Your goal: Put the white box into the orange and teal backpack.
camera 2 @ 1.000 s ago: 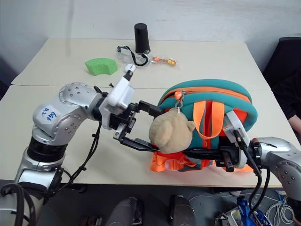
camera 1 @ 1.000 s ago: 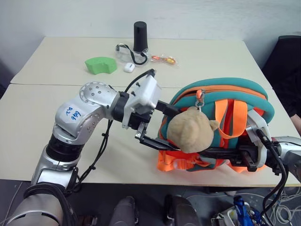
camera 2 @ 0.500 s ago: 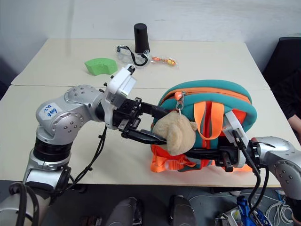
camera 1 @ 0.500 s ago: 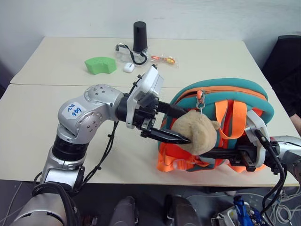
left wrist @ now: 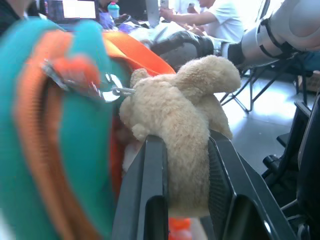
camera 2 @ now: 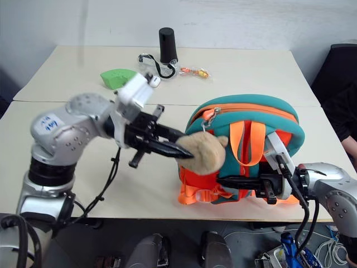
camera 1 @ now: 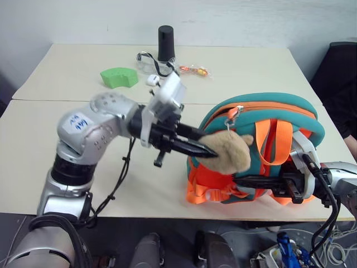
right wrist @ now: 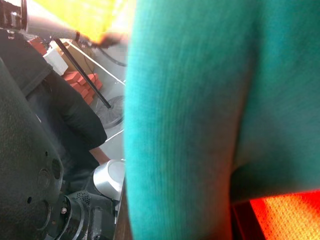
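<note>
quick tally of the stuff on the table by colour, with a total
green: 1, the green foam block
black: 1, the black cylinder
white: 1, the small white oval gadget
clear with black strap: 1, the safety goggles
orange: 1, the small orange packet
teal and orange: 1, the backpack with its tan plush bear head
total: 6

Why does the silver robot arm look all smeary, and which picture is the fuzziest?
In the left eye view the silver left arm smears from motion, while the small orange and teal backpack stays crisp. In the left wrist view the tan plush bear head is sharp and the backpack's near edge blurs. The right wrist view is fuzziest: teal fabric very close.
</note>
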